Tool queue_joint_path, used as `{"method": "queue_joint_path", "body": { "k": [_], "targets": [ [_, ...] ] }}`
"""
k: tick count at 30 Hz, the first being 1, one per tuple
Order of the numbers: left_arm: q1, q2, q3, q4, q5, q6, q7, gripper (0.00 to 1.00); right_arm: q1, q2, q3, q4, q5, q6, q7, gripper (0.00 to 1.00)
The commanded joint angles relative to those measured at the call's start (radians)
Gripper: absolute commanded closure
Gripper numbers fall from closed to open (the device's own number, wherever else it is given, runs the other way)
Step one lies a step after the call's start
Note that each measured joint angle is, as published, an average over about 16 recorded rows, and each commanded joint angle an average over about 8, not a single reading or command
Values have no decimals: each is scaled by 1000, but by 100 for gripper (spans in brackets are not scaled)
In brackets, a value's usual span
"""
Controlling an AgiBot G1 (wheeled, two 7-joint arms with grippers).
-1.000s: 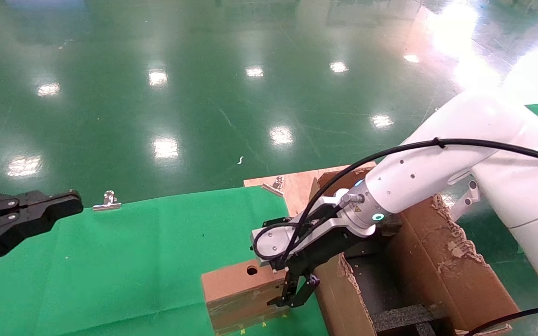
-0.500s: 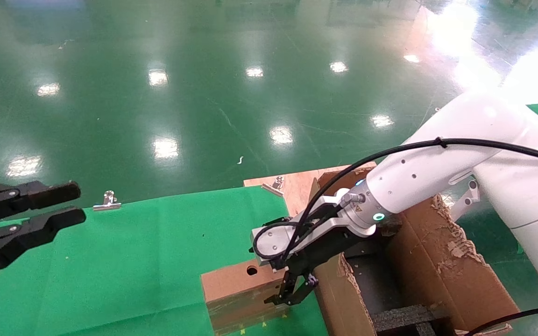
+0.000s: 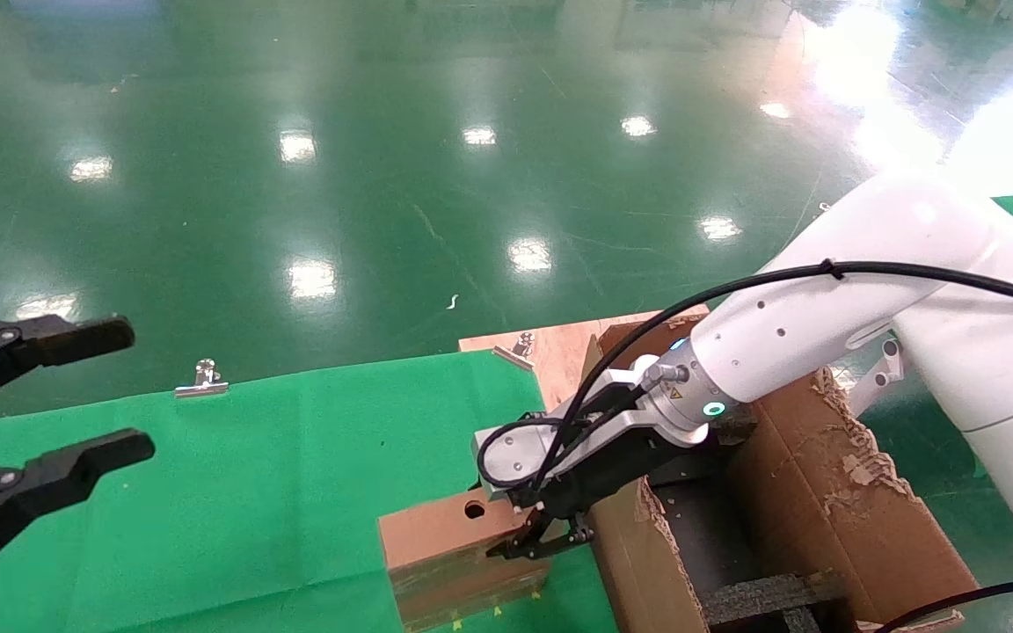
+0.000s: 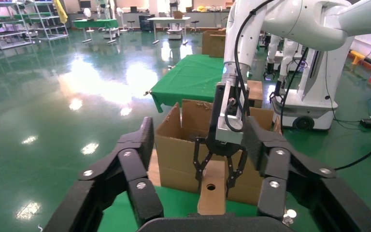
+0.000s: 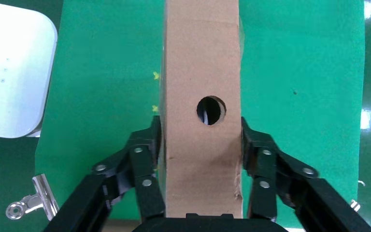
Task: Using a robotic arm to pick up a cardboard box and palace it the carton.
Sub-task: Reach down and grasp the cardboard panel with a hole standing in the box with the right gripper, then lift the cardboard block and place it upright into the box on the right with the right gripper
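Two black fingers of the right gripper (image 5: 200, 145) are closing on the two broad sides of the cardboard box (image 5: 202, 58), one on each side, close to the narrow face with the round hole. In the head view the right gripper (image 3: 535, 538) is closing on that box (image 3: 458, 554) at its end nearest the carton (image 3: 788, 501). The box stands on edge on the green cloth (image 3: 278, 492), just beside the carton's torn near wall. Black foam inserts (image 3: 761, 598) sit inside the carton. Behind the gripper, the grey camera block (image 3: 515, 453) and the white robotic arm (image 3: 823, 334) reach across the carton, with a black cable (image 3: 911, 274) looping over them. Far to the left, the left gripper (image 3: 76, 396) hangs over the cloth's edge with its fingers spread wide, well apart from the box. A metal clip (image 3: 201, 380) lies at the cloth's far edge.
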Motion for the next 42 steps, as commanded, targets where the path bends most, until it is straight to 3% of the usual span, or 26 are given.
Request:
{"method": "queue_joint_path", "body": {
  "k": [1,14,30,42],
  "targets": [
    [0,0,0,0,0,0,0,0,0,0,0,0,0,0,0,100],
    [0,0,0,0,0,0,0,0,34,16,13,-13,36,1,14,100],
    [0,0,0,0,0,0,0,0,335,108,-11,-133,212,-25,26,100],
    [0,0,0,0,0,0,0,0,462,207,-110,-218,287,-23,-11,100]
  ]
}}
